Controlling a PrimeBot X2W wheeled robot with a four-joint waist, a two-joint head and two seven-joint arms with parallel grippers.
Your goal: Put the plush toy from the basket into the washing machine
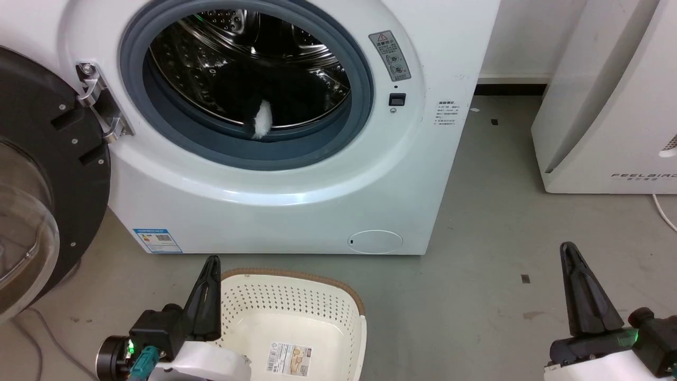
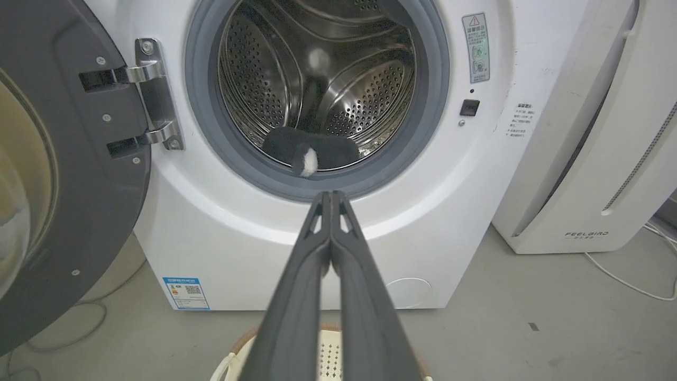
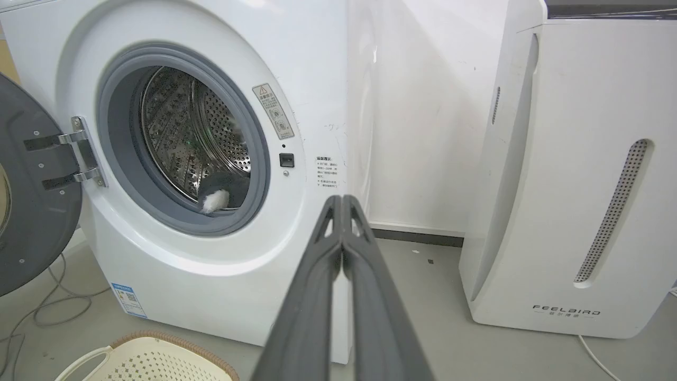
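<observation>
Grey floor (image 1: 476, 254), white wall (image 1: 529, 37) behind. Head view: washing machine (image 1: 296, 201) fills 12 o'clock, its black-framed glass door (image 1: 53, 174) swung open at 9 o'clock. Plush toy (image 1: 285, 90) lies inside the steel drum (image 1: 211, 47), low & nr the front. It's black fur w/ one white patch hanging onto the grey rubber ring at approx 6 o'clock of the opening. Basket (image 1: 317, 301) sits on the floor at 6 o'clock, just in front of the machine, w/ a printed label (image 1: 290, 360) showing on its bare bottom. Left tool (image 1: 212, 263) is at 7 o'clock by the basket's left rim, fingers pressed tip to tip, holding nothing. Right tool (image 1: 568, 248) is at 4 o'clock, well apart from the basket, likewise closed & empty per its wrist view. White FEELBIRD appliance (image 1: 608, 116) stands at 2 o'clock, w/ a white cable (image 1: 664, 211) on the floor beside it.
</observation>
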